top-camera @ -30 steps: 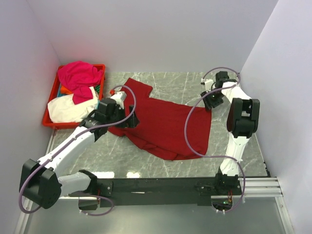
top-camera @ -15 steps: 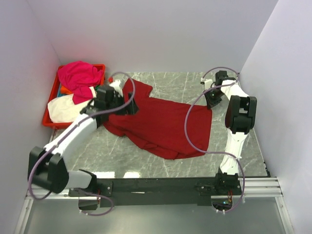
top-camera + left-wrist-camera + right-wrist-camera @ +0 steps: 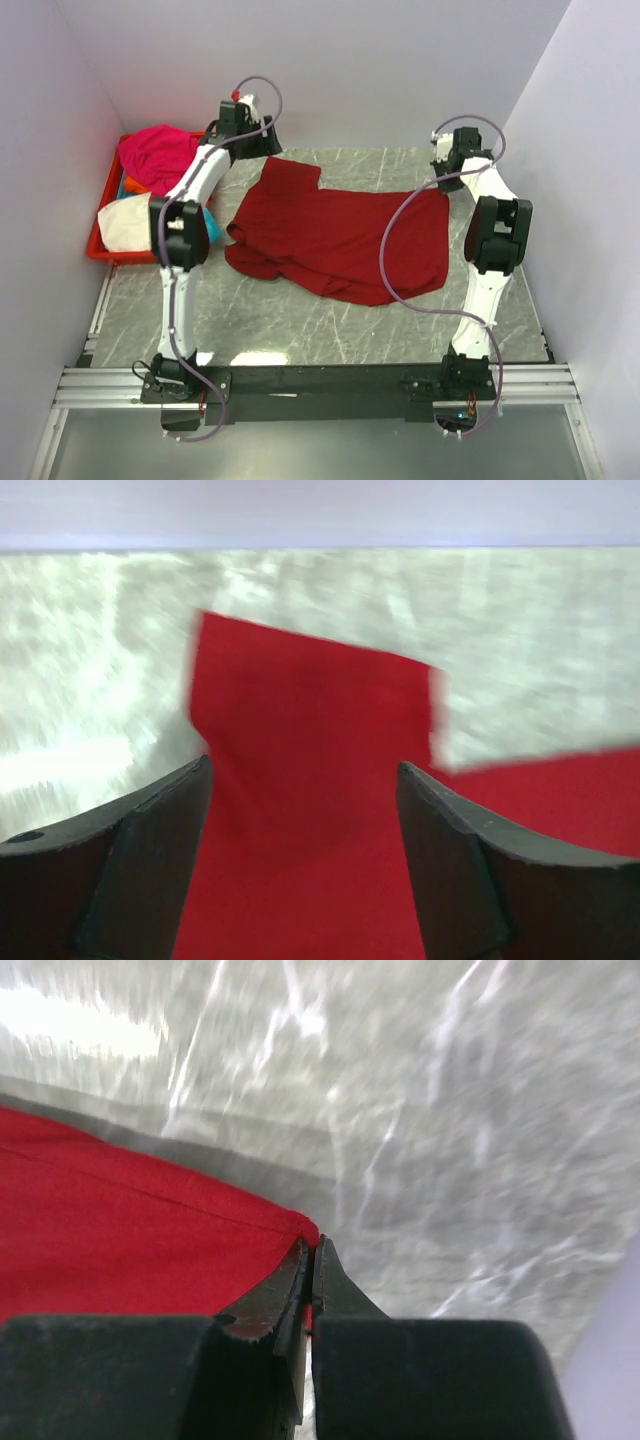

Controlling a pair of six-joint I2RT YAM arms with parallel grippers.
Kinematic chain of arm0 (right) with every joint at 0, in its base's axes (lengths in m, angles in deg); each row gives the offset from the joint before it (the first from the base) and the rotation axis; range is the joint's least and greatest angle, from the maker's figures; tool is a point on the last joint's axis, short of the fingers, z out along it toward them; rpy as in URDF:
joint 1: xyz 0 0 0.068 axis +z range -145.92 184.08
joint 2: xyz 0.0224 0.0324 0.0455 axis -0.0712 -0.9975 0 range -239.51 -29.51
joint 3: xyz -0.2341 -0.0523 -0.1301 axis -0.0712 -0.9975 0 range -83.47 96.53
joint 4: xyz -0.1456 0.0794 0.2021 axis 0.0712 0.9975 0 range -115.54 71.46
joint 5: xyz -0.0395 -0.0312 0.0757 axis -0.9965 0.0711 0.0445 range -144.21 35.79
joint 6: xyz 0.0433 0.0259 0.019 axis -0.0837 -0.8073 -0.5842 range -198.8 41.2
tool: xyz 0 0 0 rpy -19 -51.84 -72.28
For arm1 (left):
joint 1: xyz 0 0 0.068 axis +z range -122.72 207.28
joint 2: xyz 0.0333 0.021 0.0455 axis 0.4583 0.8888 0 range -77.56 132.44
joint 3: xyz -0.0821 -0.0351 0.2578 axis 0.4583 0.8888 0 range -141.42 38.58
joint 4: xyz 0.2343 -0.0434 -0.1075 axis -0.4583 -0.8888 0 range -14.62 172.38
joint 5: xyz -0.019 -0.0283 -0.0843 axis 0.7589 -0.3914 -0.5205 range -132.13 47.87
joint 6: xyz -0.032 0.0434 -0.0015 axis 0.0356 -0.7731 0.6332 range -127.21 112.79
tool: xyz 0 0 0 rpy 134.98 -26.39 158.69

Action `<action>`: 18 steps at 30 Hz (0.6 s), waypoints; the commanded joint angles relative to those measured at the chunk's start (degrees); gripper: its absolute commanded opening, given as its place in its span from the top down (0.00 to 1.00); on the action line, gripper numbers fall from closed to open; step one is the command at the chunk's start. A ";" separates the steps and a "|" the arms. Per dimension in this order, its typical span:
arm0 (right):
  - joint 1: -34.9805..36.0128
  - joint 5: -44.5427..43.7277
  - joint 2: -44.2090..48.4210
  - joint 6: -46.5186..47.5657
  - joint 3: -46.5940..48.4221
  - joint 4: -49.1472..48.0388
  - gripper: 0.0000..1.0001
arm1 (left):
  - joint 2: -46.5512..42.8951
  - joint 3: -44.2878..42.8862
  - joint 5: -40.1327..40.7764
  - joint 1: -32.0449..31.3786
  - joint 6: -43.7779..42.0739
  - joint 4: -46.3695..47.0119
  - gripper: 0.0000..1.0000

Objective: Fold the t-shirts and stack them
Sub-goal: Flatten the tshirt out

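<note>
Grey marble tabletop (image 3: 300, 325) under dark red t-shirt (image 3: 340, 235), pale lilac walls (image 3: 380, 80) around

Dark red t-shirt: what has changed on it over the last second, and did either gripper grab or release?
The right gripper closed on the far right corner of the dark red t-shirt and drew it toward the back wall, spreading the cloth. The left gripper, jaws open and holding nothing, swung from the shirt's left side to its far sleeve. The crate stayed put.
</note>
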 commanded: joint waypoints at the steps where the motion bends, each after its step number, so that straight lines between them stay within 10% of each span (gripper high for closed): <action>1: -0.18 -1.37 -0.90 -1.95 4.39 -3.59 1.00 | 11.29 -13.15 1.58 1.84 -4.47 -9.28 0.22; 9: -0.26 0.12 -0.12 1.13 3.26 -2.88 1.00 | 18.09 -15.17 -1.06 3.25 -3.25 0.66 0.25; 18: -0.26 3.90 1.20 -0.01 2.29 -1.74 1.00 | 21.53 -14.76 -4.40 3.07 -1.22 -0.39 0.51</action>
